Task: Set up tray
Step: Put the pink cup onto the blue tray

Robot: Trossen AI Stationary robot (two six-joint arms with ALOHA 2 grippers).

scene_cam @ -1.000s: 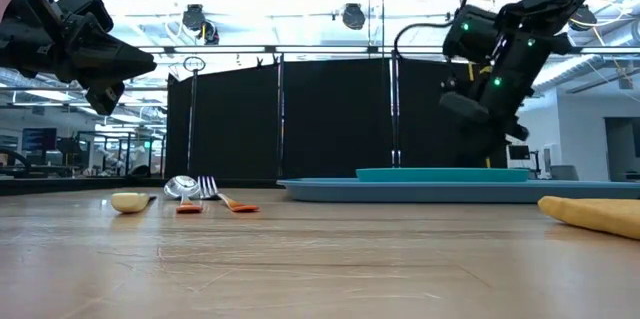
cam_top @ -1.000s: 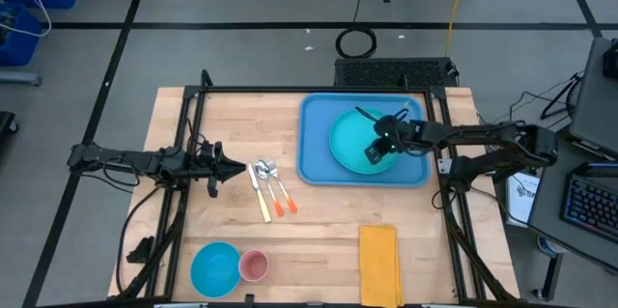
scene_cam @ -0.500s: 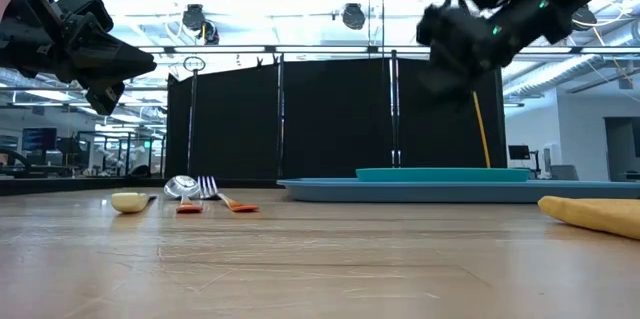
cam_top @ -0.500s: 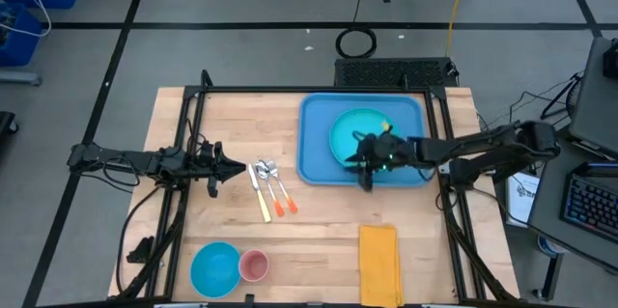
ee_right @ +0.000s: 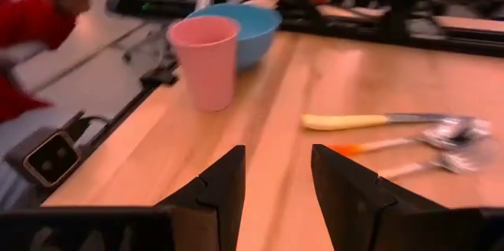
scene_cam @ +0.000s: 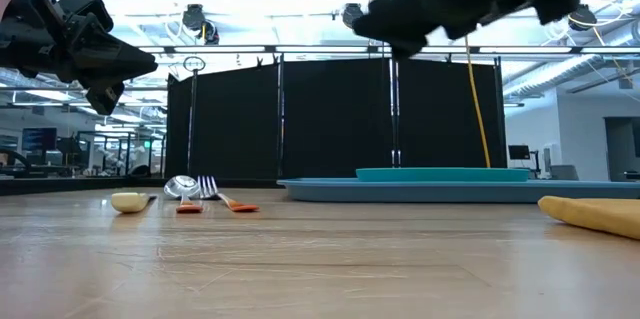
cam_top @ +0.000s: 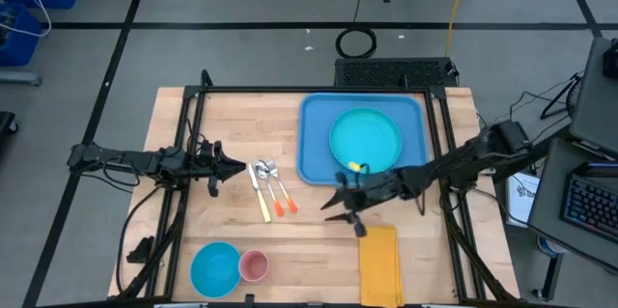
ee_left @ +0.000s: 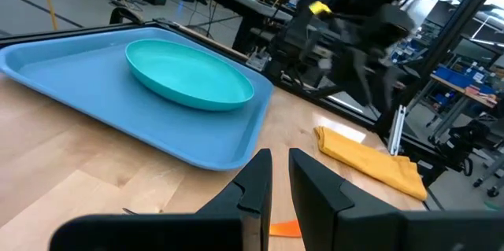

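The blue tray (cam_top: 315, 158) lies flat on the wooden table's far right part, and the round turquoise plate (cam_top: 365, 139) rests on its floor. My right gripper (cam_top: 333, 202) hovers open and nearly level above bare wood, just off the tray's near left corner. It holds nothing and points toward the table's left side. In its wrist view the fingers (ee_right: 224, 184) frame bare table. My left gripper (cam_top: 232, 165) waits slightly open above the left side, its fingers (ee_left: 260, 180) pointing toward the tray (ee_left: 71, 86) and plate (ee_left: 193, 74).
A knife, spoon and fork (cam_top: 268, 188) lie side by side left of the tray. A blue bowl (cam_top: 214, 267) and a pink cup (cam_top: 253, 266) stand near the front edge. A folded yellow napkin (cam_top: 379, 260) lies at the front right.
My right gripper has left the spot over the plate. It has swung toward the table's near and left side, off the tray, rising a little. It has tipped from pointing down to nearly level and has rolled. The plate stays on the tray.
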